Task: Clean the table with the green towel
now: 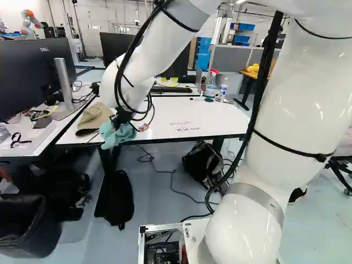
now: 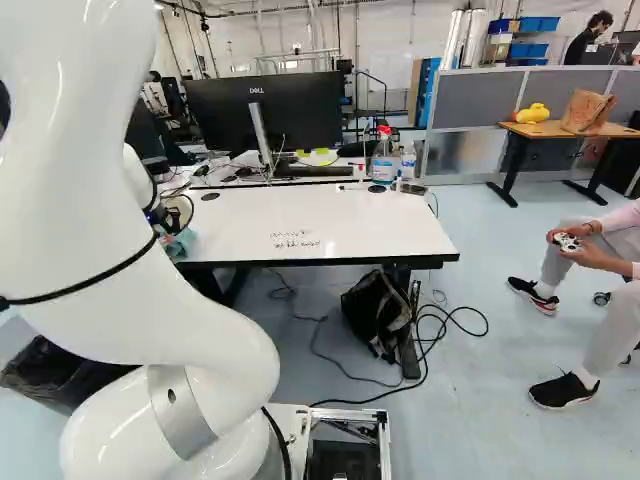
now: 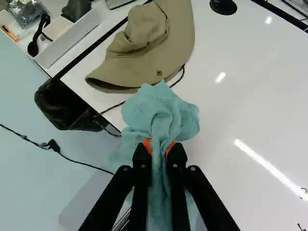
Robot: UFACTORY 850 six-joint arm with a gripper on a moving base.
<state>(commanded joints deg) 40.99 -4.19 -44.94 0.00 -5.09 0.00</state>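
The fingers [image 1: 122,116] stand only a little apart, their orange pads [image 3: 147,145] pinching a gathered fold of the green towel [image 3: 161,113] from both sides. The towel looks soft and crumpled — it bulges ahead of the pads and trails back between them — and sits just beside the tan hat [image 3: 144,62] at the edge of the white tabletop [image 3: 231,86], though whether it touches the brim I cannot tell.

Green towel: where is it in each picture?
Left base view: towel left of middle, at the white table's near edge.
Right base view: toward the left, partly hidden by the arm.
Wrist view: held in the gripper, by the tan hat.
Shared landmark: the white table.
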